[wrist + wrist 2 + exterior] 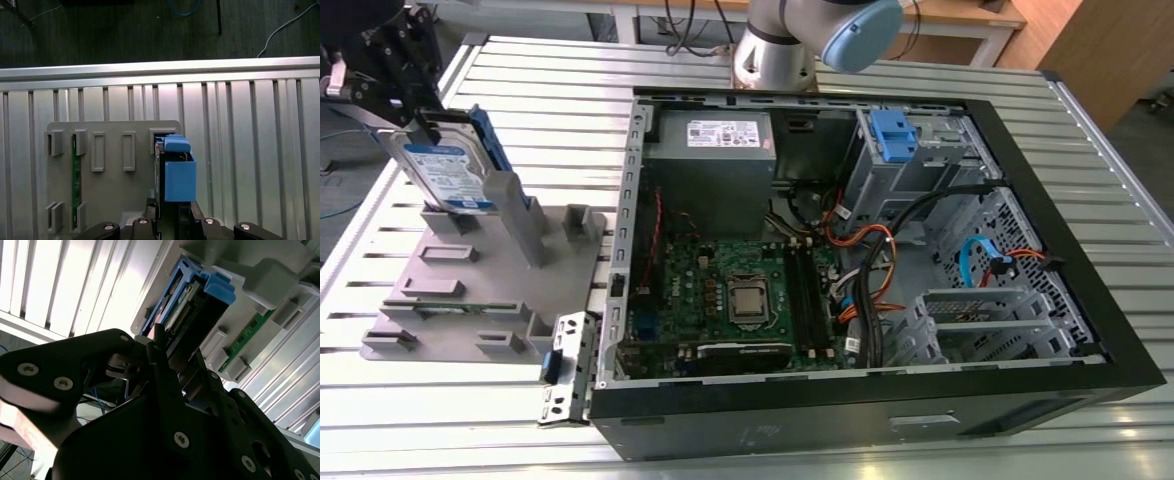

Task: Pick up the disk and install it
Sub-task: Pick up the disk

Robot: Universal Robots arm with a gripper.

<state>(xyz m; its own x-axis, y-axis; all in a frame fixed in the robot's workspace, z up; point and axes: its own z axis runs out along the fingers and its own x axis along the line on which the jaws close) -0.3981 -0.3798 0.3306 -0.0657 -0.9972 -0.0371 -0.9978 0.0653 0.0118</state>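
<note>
The disk (447, 170), a silver drive with a white-and-blue label in a blue bracket, stands on edge at the grey holder block (467, 300) on the exterior view's left. Its lower end is at the block's rear slot. My gripper (430, 125) is shut on its upper end. In the second wrist view the black fingers (160, 352) clamp the near end of the disk (185, 310). The first wrist view looks down on the blue bracket of the disk (179, 175), with the gripper (170, 220) just behind it and the holder block (115, 190) beneath.
An open computer case (1107, 350) lies on the slatted metal table (520, 70), with a grey power supply (714, 140), a motherboard (734, 290) and a drive cage carrying a blue clip (891, 135). A green circuit strip (76, 170) sits in the holder block. The arm's base (774, 50) stands behind the case.
</note>
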